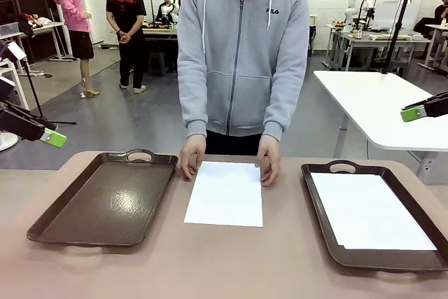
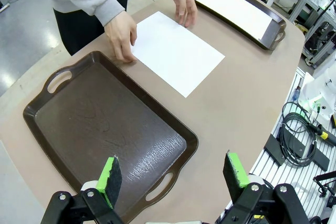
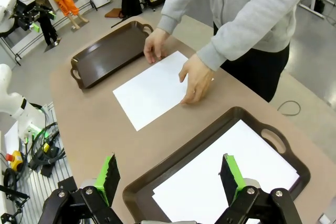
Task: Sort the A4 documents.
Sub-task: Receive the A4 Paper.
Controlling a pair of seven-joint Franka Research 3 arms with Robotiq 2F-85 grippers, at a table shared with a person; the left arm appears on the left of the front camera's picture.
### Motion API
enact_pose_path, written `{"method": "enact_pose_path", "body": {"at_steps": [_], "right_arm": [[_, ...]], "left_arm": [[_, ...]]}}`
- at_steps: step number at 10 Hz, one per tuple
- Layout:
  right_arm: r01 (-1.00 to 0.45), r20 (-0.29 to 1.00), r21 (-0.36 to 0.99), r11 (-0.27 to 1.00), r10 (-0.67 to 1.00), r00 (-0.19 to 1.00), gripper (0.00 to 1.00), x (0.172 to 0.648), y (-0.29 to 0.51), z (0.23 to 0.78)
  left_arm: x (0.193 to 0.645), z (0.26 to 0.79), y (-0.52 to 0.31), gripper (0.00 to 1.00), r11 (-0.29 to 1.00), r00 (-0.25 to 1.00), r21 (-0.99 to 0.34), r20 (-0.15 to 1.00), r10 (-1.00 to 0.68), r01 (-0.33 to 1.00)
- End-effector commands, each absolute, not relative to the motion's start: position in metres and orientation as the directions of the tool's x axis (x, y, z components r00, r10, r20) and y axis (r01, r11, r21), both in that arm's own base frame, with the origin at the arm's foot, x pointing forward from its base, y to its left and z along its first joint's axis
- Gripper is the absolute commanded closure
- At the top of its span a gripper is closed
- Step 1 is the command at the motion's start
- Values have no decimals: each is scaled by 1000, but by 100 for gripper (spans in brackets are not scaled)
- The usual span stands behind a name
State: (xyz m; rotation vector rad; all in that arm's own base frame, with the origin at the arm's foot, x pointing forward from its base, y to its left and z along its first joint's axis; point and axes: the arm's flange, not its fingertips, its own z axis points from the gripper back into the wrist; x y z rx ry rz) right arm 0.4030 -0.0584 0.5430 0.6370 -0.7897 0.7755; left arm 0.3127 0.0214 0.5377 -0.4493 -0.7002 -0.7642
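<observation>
One white A4 document (image 1: pixel 225 193) (image 2: pixel 176 52) (image 3: pixel 153 89) lies on the table between the two brown trays, and a person's hands (image 1: pixel 192 157) (image 1: pixel 269 162) rest on its far corners. Another A4 document (image 1: pixel 369 210) (image 2: pixel 236 10) (image 3: pixel 226 176) lies inside the right tray (image 1: pixel 323 208). The left tray (image 1: pixel 105 197) (image 2: pixel 105 129) holds nothing. My left gripper (image 1: pixel 53 138) (image 2: pixel 173 176) hovers open above the left tray's near end. Off to the right, my right gripper (image 1: pixel 414 113) (image 3: pixel 168 176) hangs open over the right tray.
The person in a grey hoodie (image 1: pixel 241 47) stands at the table's far edge. Cables and rails (image 2: pixel 299 140) lie beside the table. Another white table (image 1: pixel 381 106) stands behind on the right. Bare tabletop (image 1: pixel 210 264) runs along the near edge.
</observation>
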Motion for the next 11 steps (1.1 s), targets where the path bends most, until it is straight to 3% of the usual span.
{"method": "enact_pose_path", "body": {"at_steps": [1,11], "right_arm": [[-804,815,210,557,355,459,0,403,-58,544],[-804,815,210,557,355,459,0,403,-58,544]], "left_arm": [[314,536,23,0,628,497,-117,727,-473,769],[314,536,23,0,628,497,-117,727,-473,769]]}}
